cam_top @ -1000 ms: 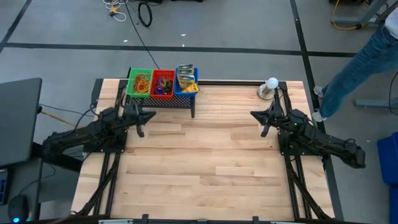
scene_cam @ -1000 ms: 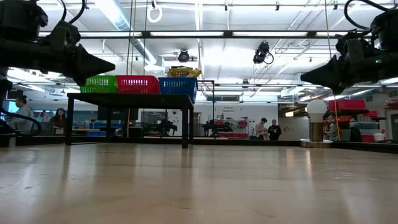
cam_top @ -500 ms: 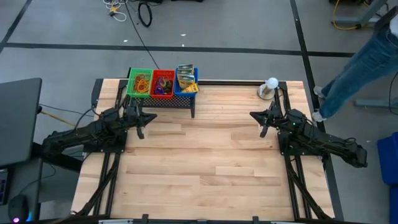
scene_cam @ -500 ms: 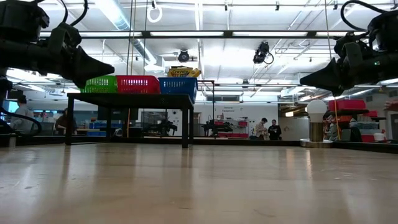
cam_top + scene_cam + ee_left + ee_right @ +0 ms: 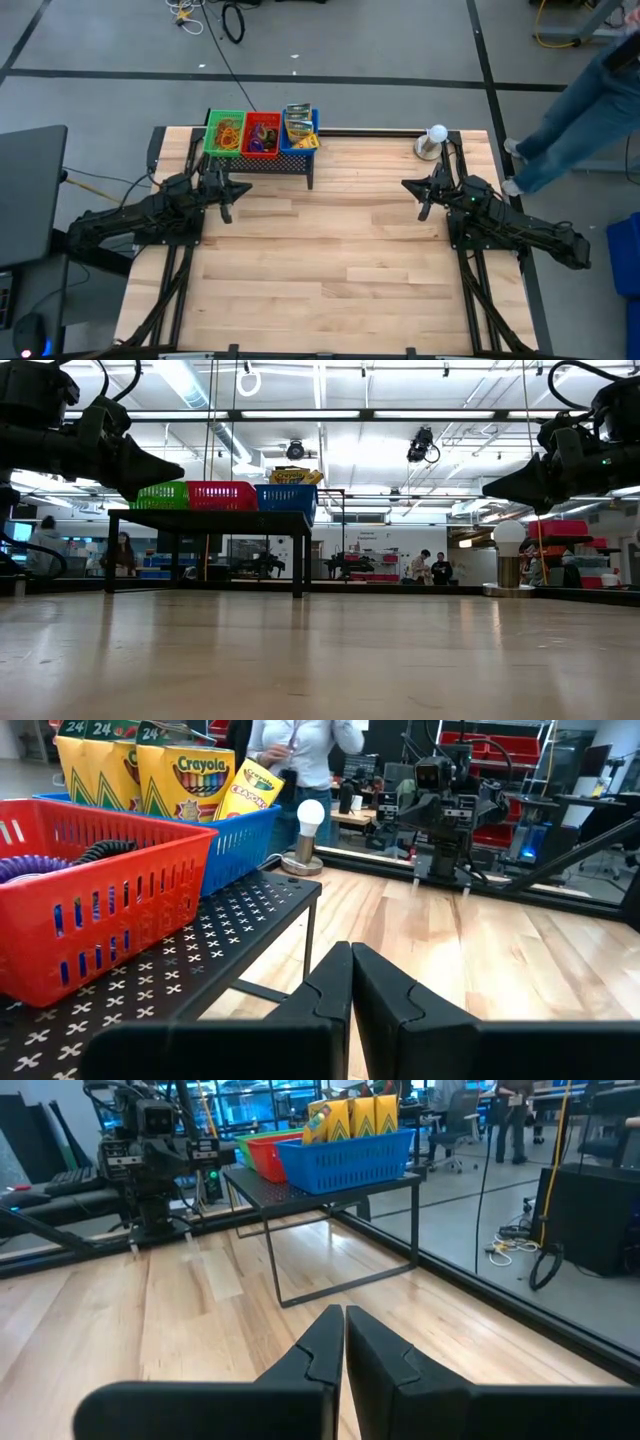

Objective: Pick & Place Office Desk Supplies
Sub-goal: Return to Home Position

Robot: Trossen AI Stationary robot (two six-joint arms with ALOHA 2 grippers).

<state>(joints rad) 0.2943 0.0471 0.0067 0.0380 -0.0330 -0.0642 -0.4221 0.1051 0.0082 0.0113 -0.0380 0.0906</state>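
A black mesh rack (image 5: 290, 160) stands on thin legs at the table's far left and carries three baskets. The green basket (image 5: 224, 133) holds loose rubber bands and the red basket (image 5: 262, 134) holds coiled cords. The blue basket (image 5: 301, 132) holds yellow-green crayon boxes (image 5: 185, 775), standing upright. My left gripper (image 5: 245, 188) hangs shut just in front of the rack, above the table, with nothing in it. My right gripper (image 5: 405, 186) hangs shut and bare at the right side and points toward the table's middle.
A white ball on a round base (image 5: 433, 140) stands at the far right corner, behind my right arm. A person (image 5: 580, 100) stands on the floor beyond the table's right edge. Bare wooden tabletop (image 5: 330, 260) stretches between the arms and toward the near edge.
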